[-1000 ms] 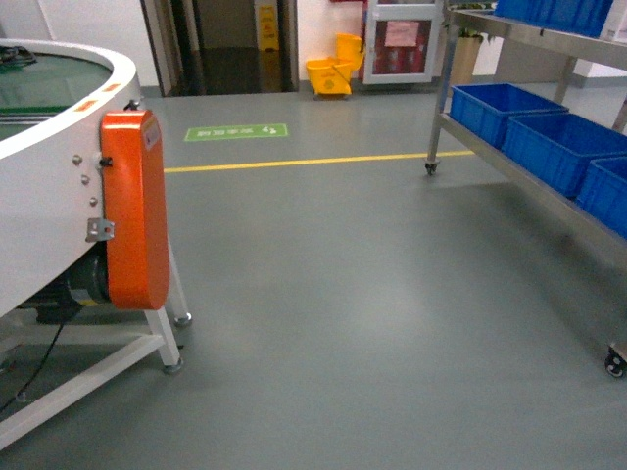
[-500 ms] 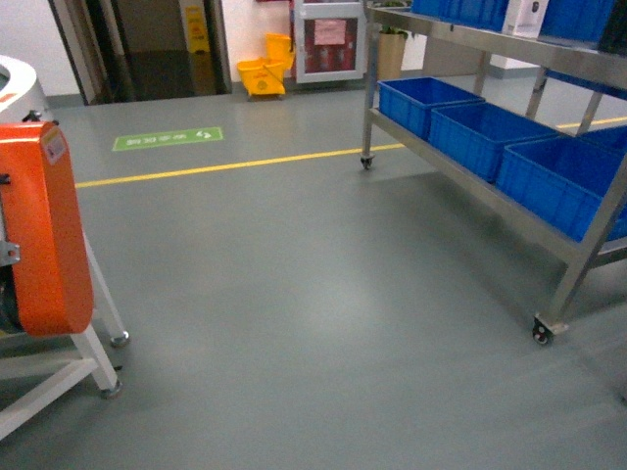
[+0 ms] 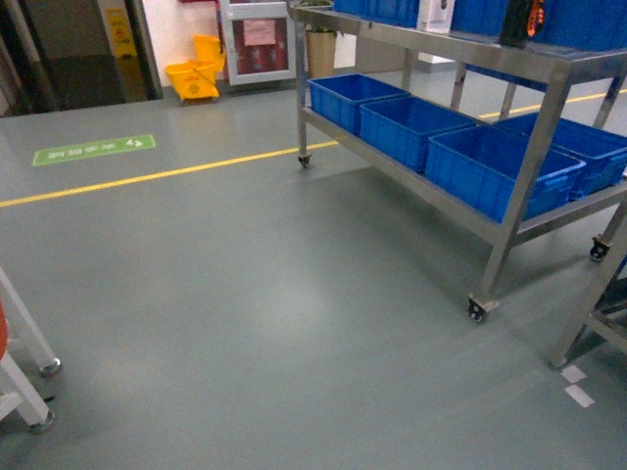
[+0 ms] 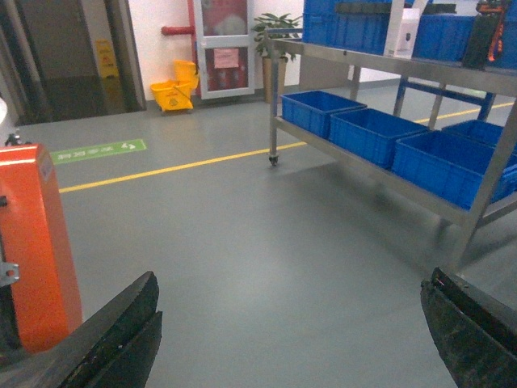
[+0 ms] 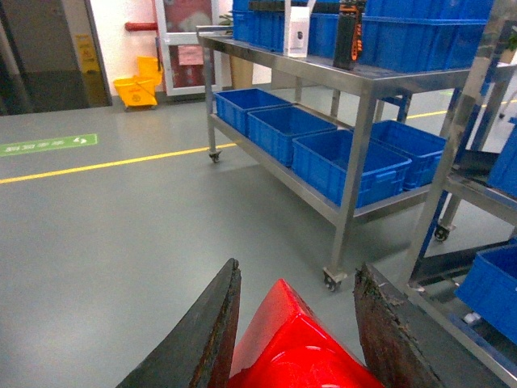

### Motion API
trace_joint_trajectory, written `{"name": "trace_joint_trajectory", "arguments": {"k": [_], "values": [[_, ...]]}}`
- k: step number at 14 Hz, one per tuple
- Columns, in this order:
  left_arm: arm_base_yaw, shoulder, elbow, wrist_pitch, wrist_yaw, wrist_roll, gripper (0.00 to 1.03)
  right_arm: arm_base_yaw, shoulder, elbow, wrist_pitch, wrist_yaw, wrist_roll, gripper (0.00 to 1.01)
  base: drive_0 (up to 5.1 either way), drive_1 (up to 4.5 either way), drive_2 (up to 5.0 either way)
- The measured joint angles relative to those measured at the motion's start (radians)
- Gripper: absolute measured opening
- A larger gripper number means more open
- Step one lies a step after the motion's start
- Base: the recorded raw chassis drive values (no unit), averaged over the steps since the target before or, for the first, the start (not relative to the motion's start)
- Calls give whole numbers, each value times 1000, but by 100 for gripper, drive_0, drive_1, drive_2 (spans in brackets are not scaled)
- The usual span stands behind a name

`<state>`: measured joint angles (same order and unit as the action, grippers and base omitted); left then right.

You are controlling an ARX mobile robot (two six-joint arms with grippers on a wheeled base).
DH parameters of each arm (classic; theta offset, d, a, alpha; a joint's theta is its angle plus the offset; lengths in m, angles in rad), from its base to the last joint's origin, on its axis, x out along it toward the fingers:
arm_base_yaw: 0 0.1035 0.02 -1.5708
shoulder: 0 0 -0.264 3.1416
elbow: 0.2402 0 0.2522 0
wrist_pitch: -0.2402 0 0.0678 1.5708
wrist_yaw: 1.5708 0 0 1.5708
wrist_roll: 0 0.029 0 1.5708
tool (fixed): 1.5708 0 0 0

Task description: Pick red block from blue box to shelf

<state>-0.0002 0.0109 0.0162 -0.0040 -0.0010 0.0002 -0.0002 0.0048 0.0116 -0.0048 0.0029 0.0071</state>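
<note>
Open floor (image 3: 255, 294); shelf (image 3: 529, 157) rightward

I'm in a factory or warehouse hall: grey floor (image 3: 245, 323) with a yellow line (image 3: 157, 176), steel shelf (image 3: 509, 166) holding blue crates (image 3: 411, 122), mop bucket (image 3: 193, 80) behind it.

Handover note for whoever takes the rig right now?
Right gripper: shut on the red block, seen in the right wrist view.
Left gripper: open, empty.
Blue box: several in view.
Shelf: ahead on the right, royal-blue crates on its lower tier; base not yet up to it.
Done: block picked.
Left: drive up to the shelf, set the block on it, release.
</note>
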Motion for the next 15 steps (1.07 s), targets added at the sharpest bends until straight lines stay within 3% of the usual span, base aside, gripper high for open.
{"name": "trace_joint_trajectory", "arguments": {"k": [15], "values": [[0, 0, 0, 0, 1, 0, 98, 0, 0, 0, 0, 0, 0, 37, -148, -148, -148]]}}
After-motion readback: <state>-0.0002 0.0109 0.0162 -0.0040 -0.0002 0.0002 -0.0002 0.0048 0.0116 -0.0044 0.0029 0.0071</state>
